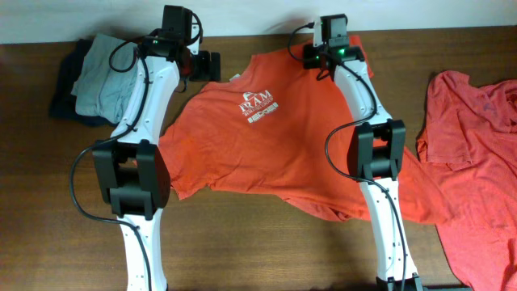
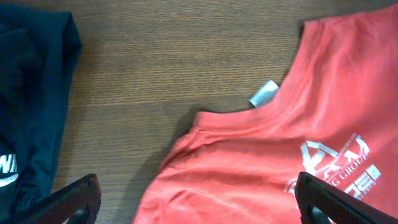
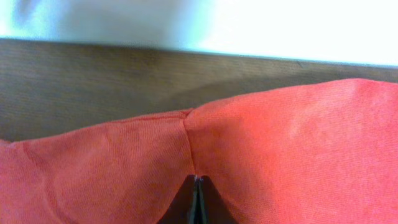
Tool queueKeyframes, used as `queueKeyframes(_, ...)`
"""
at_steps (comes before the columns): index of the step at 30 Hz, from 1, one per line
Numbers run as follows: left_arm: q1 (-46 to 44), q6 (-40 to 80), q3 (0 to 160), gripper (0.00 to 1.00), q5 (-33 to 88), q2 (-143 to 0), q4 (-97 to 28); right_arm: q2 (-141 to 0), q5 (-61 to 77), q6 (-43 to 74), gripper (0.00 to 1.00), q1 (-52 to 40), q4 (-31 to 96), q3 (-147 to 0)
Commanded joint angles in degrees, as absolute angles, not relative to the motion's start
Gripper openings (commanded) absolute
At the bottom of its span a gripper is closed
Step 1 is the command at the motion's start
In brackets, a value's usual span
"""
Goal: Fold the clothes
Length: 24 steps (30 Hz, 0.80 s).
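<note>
Orange-red short-sleeved cotton T-shirt lay spread chest-up on dark wooden table. White chest logo read "FRAM", "GROUP" below; smaller lines illegible. Left gripper stood wide apart beside collar, empty. Right gripper was closed, pinching shirt's shoulder fabric.

Matt orange-red knit cloth of the T-shirt (fine weave up close) on dark, grained wooden table

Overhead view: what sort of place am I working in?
Probably a lab bench set up for laundry folding: a wooden table, an orange-red T-shirt spread out, a stack of grey and dark clothes beside it.
</note>
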<state>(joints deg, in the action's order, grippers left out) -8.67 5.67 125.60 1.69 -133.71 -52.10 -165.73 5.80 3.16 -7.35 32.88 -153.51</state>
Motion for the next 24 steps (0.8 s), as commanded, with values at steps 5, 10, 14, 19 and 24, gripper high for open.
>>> queueKeyframes(5,-8.47,5.76,126.15,0.99,2.13,-132.75,-52.14,-163.61,5.3,3.49,0.17,-8.21,32.93,-158.98)
queueKeyframes(10,-8.47,5.76,126.17,0.99,2.15,-132.75,-52.14,-159.48,5.28,3.49,0.23,-8.12,42.3,-167.35)
queueKeyframes(14,-8.47,5.76,126.15,0.99,2.15,-132.75,-52.14,-156.16,5.26,3.49,0.24,-7.29,58.13,-177.53)
queueKeyframes(19,-8.47,5.76,126.15,0.99,2.13,-132.75,-52.14,-148.09,5.28,5.08,0.24,-3.73,73.34,-180.05)
queueKeyframes(24,-8.47,5.76,126.15,0.99,2.15,-132.75,-52.14,-139.39,5.3,7.88,0.23,1.69,85.01,-180.05)
